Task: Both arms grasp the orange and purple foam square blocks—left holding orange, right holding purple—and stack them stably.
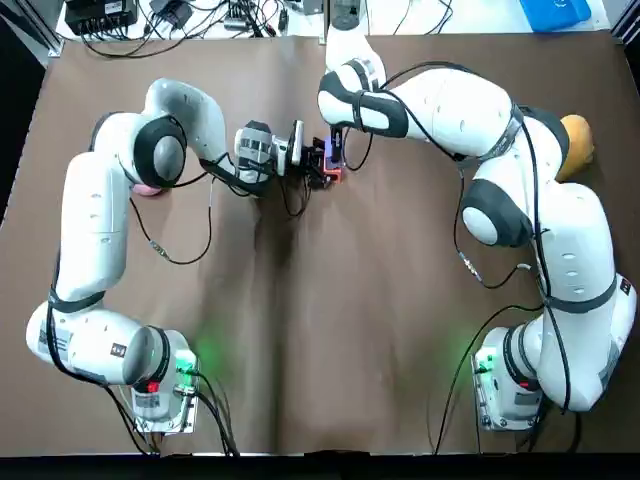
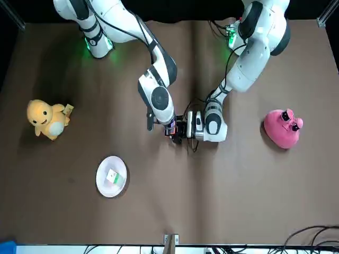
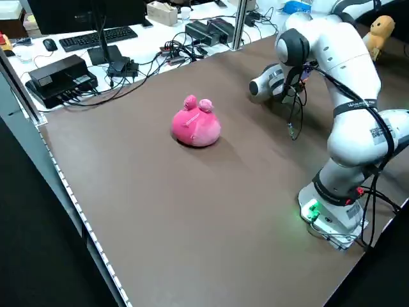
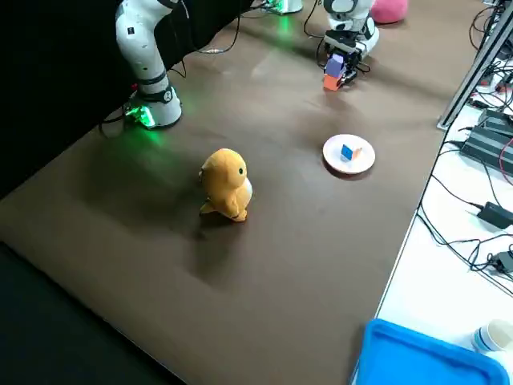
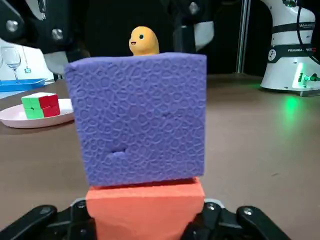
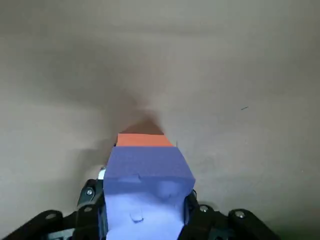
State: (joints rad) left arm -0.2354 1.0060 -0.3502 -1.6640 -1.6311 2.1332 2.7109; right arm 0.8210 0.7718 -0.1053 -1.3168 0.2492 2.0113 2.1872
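Note:
The purple foam block (image 5: 137,117) rests on top of the orange foam block (image 5: 145,210), the stack standing on the brown table at mid-far centre. My left gripper (image 5: 145,222) lies low along the table, shut on the orange block. From above, my right gripper (image 6: 145,210) is shut on the purple block (image 6: 145,170), with the orange block's (image 6: 142,140) edge showing beyond it. In the right side view the purple block (image 4: 334,62) sits over the orange one (image 4: 331,81). Both grippers meet there in the top view, left (image 1: 318,165) and right (image 1: 335,150).
A pink plush (image 2: 283,128) lies near my left arm's elbow. A yellow duck toy (image 2: 47,119) sits on my right side of the table. A white plate (image 2: 100,182) holding a small coloured cube stands toward the far edge. Cables and boxes line the bench beyond the table.

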